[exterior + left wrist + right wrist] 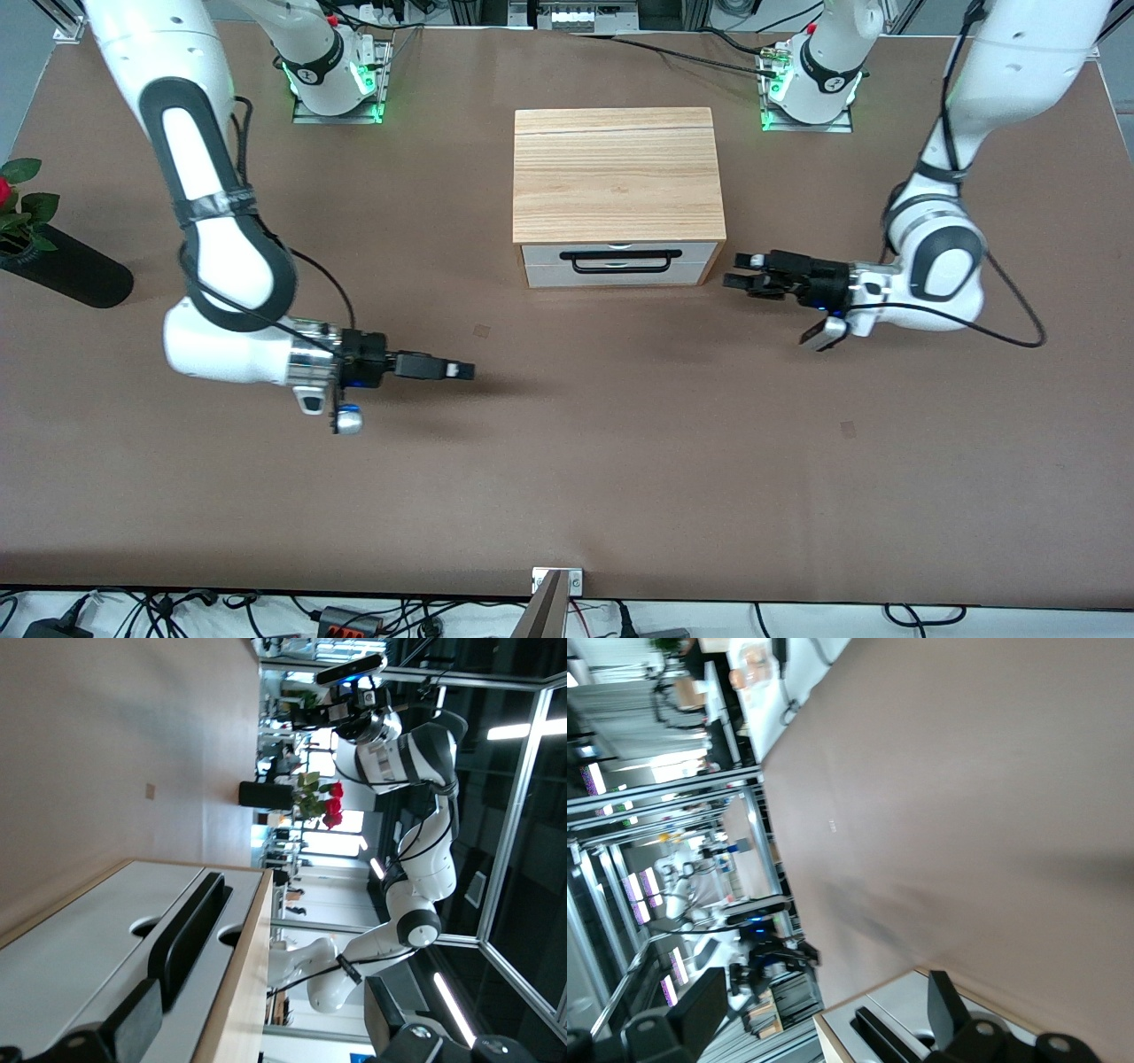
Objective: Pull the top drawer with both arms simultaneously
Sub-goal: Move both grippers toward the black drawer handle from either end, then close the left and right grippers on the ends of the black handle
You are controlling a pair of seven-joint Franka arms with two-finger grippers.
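The light-wood cabinet (pixel 615 173) stands mid-table. Its top drawer (pixel 540 253) has a white front and a long black bar handle (pixel 620 259), and sits flush and closed. My left gripper (pixel 738 271) is open and empty. It is level with the drawer front, just off the cabinet's corner toward the left arm's end. My right gripper (pixel 467 370) is open and empty, high over the table, off toward the right arm's end. The left wrist view shows the handle (pixel 190 930) close by the left gripper (pixel 261 1028). The right wrist view shows the handle (pixel 877 1038) close to the right gripper (pixel 819 1019).
A black vase with red flowers (pixel 62 266) stands near the table edge at the right arm's end. The lower white drawer (pixel 540 275) sits beneath the top one. Brown tabletop (pixel 620 443) stretches between the cabinet and the front camera.
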